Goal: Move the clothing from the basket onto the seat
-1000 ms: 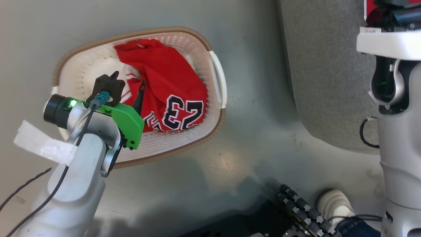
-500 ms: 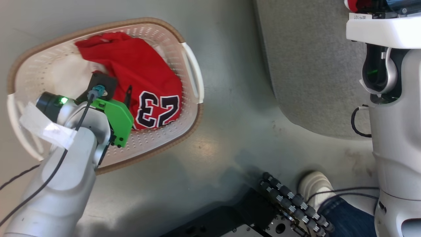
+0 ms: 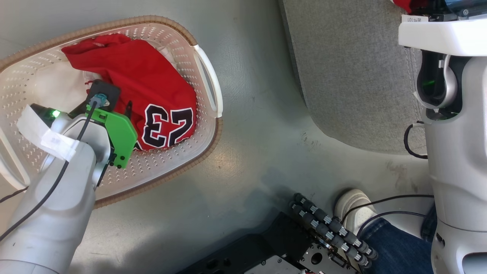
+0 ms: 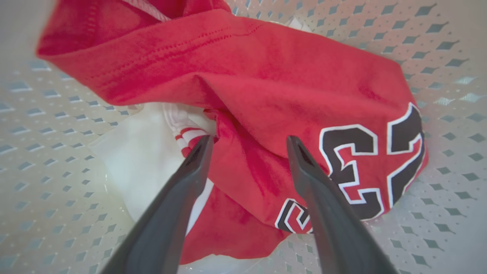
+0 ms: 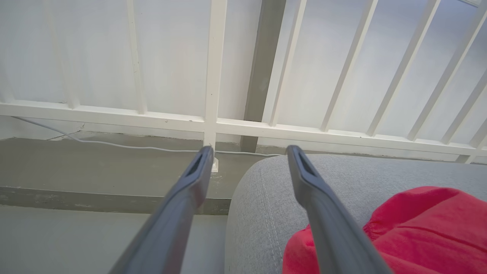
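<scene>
Jersey (image 4: 296, 87), red with a black white-edged "23", lies crumpled in the cream basket (image 3: 163, 167), which stands on the grey floor (image 3: 258, 160); white trim (image 4: 182, 125) shows among its folds; my left claw (image 4: 247, 140) is down inside the basket, fingers spread apart and gripping nothing, tips at the cloth, though whether they touch it I cannot tell; a plain red garment (image 5: 418, 228) lies on the grey seat (image 5: 342, 179), which sits across a strip of floor from the basket; my right claw (image 5: 247, 150) hangs over the seat's rounded corner, fingers apart and empty, facing a white railing (image 5: 213, 76); a person's white shoe (image 3: 354, 209) stands near the seat.
</scene>
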Robot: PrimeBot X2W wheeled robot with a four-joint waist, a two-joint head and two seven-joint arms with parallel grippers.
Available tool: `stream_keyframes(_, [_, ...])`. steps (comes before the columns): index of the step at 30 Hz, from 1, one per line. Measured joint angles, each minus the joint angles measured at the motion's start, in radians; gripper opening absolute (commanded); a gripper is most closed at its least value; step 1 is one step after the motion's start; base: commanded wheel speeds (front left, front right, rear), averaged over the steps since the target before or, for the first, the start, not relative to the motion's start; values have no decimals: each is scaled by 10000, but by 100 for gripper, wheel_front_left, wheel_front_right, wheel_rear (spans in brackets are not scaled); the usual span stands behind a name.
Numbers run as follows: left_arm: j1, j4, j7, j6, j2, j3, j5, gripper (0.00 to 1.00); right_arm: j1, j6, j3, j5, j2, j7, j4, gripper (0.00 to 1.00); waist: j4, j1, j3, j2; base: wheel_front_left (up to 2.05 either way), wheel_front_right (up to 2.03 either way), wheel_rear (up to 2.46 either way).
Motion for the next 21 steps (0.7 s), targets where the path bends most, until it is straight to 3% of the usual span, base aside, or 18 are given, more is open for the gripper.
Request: stream_keyframes(21, [-838,1532,-171,-178,-240,-573,545,100,58,-13,2,-132,56,0,-198,100,31,-1,143,0,0,0,0])
